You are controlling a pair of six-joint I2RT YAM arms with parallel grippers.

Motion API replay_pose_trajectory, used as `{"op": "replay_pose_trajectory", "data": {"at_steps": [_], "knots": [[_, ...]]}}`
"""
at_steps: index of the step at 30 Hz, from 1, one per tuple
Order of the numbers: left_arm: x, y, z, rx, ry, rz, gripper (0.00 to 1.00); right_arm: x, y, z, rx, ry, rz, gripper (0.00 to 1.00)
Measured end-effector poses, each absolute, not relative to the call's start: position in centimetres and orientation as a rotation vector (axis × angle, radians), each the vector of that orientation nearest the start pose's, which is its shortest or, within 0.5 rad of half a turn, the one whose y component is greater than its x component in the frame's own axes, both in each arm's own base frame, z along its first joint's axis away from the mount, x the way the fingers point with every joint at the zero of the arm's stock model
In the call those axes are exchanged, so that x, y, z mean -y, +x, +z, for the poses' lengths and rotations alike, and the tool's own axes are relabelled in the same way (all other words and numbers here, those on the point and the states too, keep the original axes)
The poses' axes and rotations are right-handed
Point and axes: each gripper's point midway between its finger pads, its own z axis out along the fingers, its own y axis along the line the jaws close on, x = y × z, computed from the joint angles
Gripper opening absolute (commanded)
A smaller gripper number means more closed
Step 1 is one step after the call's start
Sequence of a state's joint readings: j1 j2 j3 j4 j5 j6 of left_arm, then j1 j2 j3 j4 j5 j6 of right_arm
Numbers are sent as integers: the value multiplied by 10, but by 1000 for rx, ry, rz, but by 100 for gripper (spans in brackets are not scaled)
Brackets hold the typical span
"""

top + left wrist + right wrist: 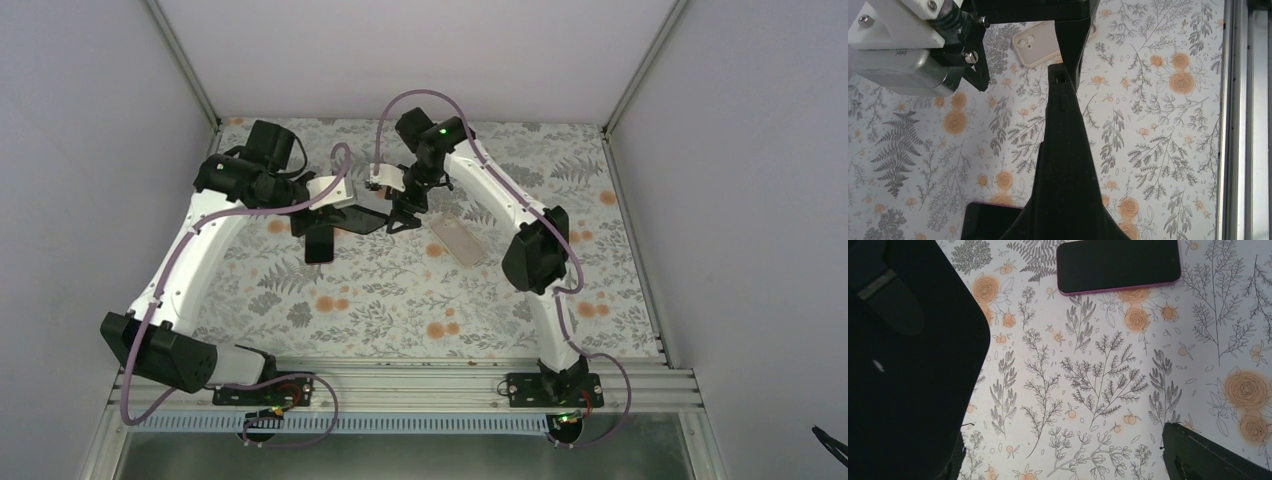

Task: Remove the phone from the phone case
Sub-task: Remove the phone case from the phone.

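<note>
The phone (318, 243) is out of its shell. It lies flat on the floral table (400, 310), dark face up, left of centre; a pink rim shows in the R wrist view. The phone case (458, 240) lies flat & empty, well apart to the right. Its camera cutout is visible in the L wrist view.

L arm: goes from the near-left base w/ the elbow pushed out left. The forearm runs back over the table, and the wrist is bent so the left gripper (362, 220) points rightward toward centre, held over the table just behind the phone. Its fingers (1064, 165) are pressed tip to tip w/ nothing btwn them: clenched on air. In its own cam the phone is at the bottom-left, partly behind the lower finger, and the case is near the top.

R arm: goes up from the near-right base w/ the elbow over the right half and the forearm reaching back-left. The wrist is folded so the right gripper (403, 215) points down btwn phone & case. Jaws are spread wide, released, holding nothing. In its own cam only bare tablecloth shows btwn the fingers, w/ the phone at the top edge. The two grippers are close together; can't tell if they touch.
</note>
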State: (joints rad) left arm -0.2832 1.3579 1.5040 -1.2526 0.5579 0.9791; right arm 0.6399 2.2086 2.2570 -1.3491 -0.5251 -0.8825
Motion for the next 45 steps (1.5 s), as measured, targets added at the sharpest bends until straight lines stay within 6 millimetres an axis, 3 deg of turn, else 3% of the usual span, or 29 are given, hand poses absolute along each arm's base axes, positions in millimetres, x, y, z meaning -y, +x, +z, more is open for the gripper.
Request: {"op": "replay_pose_trajectory", "data": {"at_steps": [4, 10, 16, 19, 23, 31, 36, 45], "knots": [[171, 258, 269, -1904, 1604, -451, 2, -352, 337, 178, -1929, -1961, 646, 96], [188, 211, 273, -1866, 1665, -651, 2, -342, 391, 167, -1943, -1846, 495, 97], [189, 201, 278, -1854, 1667, -693, 2, -326, 416, 163, -1982, -1773, 455, 96], [189, 202, 276, -1859, 1671, -696, 2, -321, 402, 157, -1999, -1787, 496, 96], [189, 208, 268, -1882, 1672, -696, 2, -306, 357, 157, -2032, -1820, 577, 96], [191, 229, 252, -1920, 1652, -669, 2, -293, 293, 216, -1875, -1785, 644, 96], [194, 238, 251, -1915, 1636, -662, 2, -302, 284, 222, -1830, -1782, 673, 95], [197, 238, 254, -1906, 1622, -683, 2, -310, 297, 218, -1839, -1738, 653, 94]]}}
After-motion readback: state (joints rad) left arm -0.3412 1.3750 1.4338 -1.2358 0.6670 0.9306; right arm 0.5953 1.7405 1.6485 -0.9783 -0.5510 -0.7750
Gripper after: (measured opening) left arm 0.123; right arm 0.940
